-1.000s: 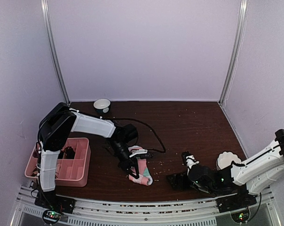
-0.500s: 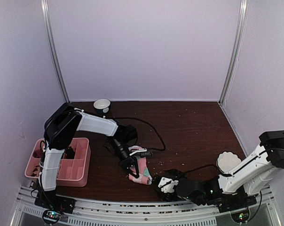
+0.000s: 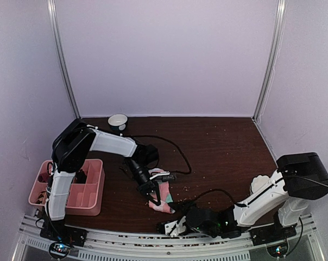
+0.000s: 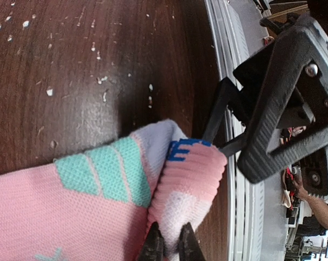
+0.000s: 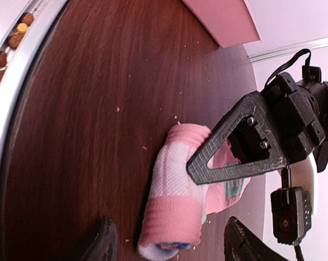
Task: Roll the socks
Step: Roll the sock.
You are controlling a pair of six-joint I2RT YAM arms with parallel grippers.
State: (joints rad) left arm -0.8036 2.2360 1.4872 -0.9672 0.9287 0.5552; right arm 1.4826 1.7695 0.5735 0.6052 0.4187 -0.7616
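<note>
Right of the pink tray point(image 3: 93, 187), the left gripper point(image 4: 169, 246) pinches the folded pink sock point(image 4: 99, 212), which lies on the table point(image 3: 224, 147) near its front edge. Further right, the right gripper point(image 5: 172, 247) sits low, fingers point(image 5: 104, 242) spread either side of the roll's end, not touching.

Soft, even lilac light — faint shadows, wrist views warped at edges.

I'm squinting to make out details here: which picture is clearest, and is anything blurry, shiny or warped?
Top view: even, purplish light, but the pink sock is tiny and soft. Left wrist view: sharp enough to show the sock's knit, with a pale sheen on the table. Right wrist view: the wide lens bends the metal rail into a curve.
</note>
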